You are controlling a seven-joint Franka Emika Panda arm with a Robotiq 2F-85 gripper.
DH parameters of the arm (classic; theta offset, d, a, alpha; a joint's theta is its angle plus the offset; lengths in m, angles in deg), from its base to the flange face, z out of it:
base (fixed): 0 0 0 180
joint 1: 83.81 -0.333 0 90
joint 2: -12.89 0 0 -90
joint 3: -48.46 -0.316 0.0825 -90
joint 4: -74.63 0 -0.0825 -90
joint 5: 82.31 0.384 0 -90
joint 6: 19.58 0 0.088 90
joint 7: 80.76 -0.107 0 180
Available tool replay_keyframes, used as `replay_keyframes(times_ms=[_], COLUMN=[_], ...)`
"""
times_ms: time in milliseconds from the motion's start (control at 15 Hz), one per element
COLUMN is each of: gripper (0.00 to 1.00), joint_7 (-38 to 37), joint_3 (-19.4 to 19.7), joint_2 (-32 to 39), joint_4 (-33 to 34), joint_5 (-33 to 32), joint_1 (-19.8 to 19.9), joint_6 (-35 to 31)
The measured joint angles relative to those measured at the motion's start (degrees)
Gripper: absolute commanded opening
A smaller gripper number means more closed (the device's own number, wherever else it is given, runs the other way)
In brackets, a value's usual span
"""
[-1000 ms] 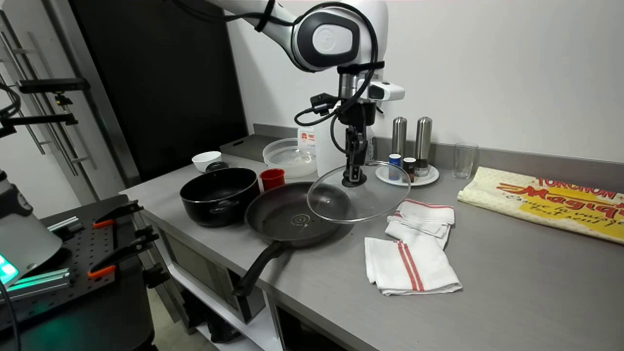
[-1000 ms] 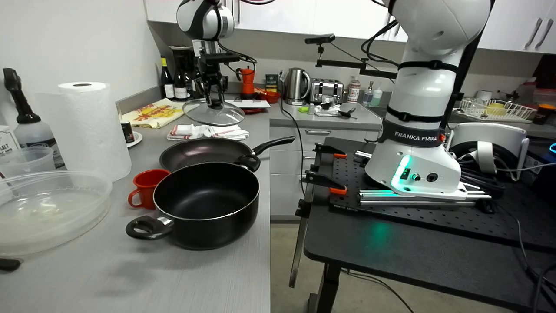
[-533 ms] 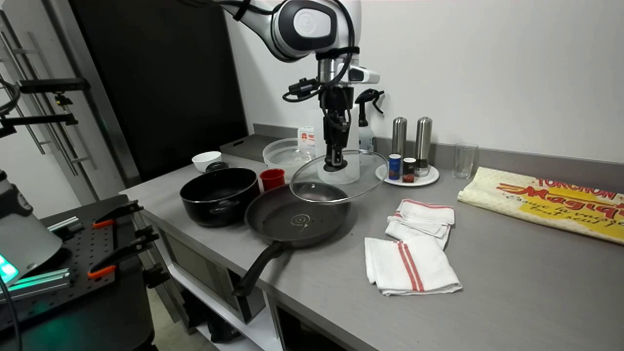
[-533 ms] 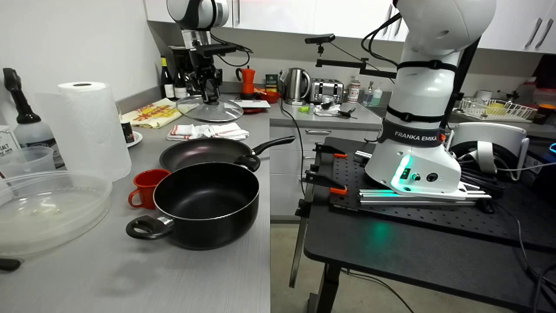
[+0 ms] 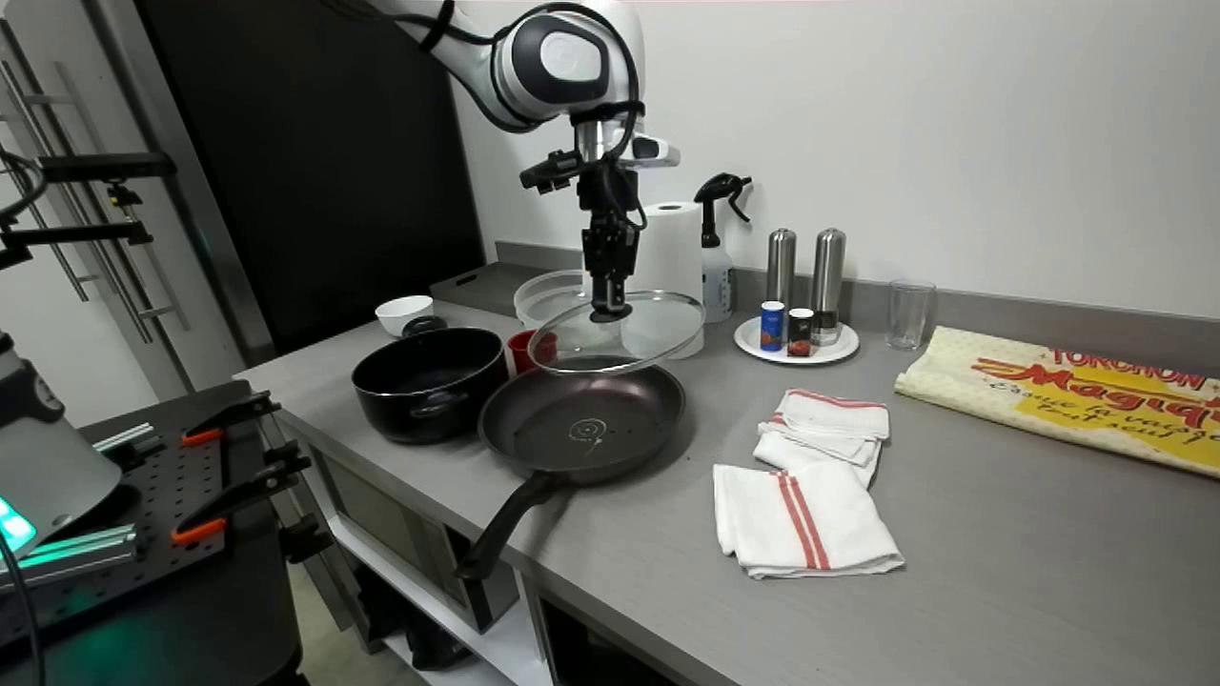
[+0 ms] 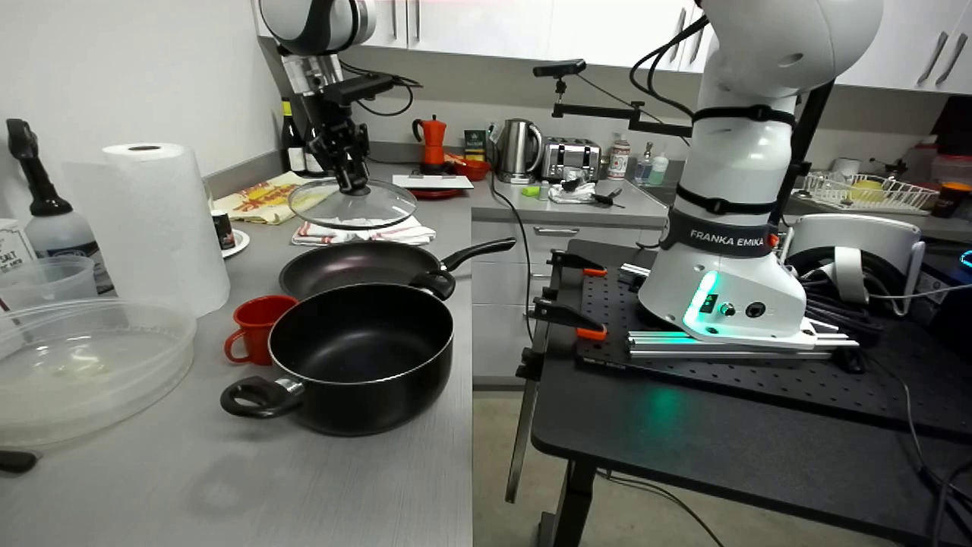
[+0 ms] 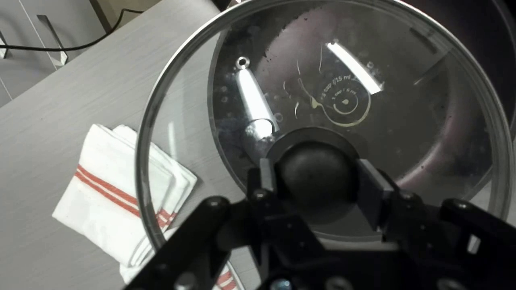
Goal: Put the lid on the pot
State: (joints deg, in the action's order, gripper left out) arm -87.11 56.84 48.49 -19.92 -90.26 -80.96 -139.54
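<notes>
The lid, a clear glass disc with a metal rim, hangs in the air in both exterior views [image 5: 658,329] [image 6: 387,209] and fills much of the wrist view [image 7: 403,92]. My gripper [image 5: 609,303] is shut on its black centre knob, seen between the fingers [image 7: 318,177] in the wrist view; it also shows at the knob [image 6: 354,181]. The lid looks slightly tilted. The black pot [image 5: 429,386] stands uncovered on the counter, its inside visible [image 6: 364,365]. In an exterior view the lid is to the right of the pot, apart from it.
A black frying pan [image 5: 586,429] lies beside the pot, under the lid in the wrist view. A red mug [image 6: 258,327] stands close to the pot. A paper towel roll [image 6: 156,228] and a plastic container [image 6: 91,365] stand by the wall. Folded towels [image 5: 810,524] lie beyond the pan.
My gripper has carried the lid leftward in both exterior views, from beside the towels to over the far part of the pan. The pot and pan have not moved.
</notes>
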Motion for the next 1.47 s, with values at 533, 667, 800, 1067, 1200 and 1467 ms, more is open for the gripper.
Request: replay_keyframes(times_ms=[533,667,800,1067,1200,1467], gripper=[0.25,0.25,0.25,0.25,0.25,0.25], joint_7=[0.0,0.0,0.0,0.1,0.6,2.4], joint_3=[-1.6,-2.1,-2.7,-4.3,-5.1,-6.5], joint_2=[-2.3,-3.1,-4.1,-5.8,-6.4,-7.4], joint_4=[-5.3,-6.6,-8.1,-10.8,-12.1,-14.3], joint_5=[-6.4,-7.8,-8.9,-10.1,-10.3,-10.3], joint_1=[-4.6,-5.5,-6.3,-7.2,-7.6,-8.1], joint_6=[-0.4,-0.7,-1.3,-2.7,-3.6,-4.9])
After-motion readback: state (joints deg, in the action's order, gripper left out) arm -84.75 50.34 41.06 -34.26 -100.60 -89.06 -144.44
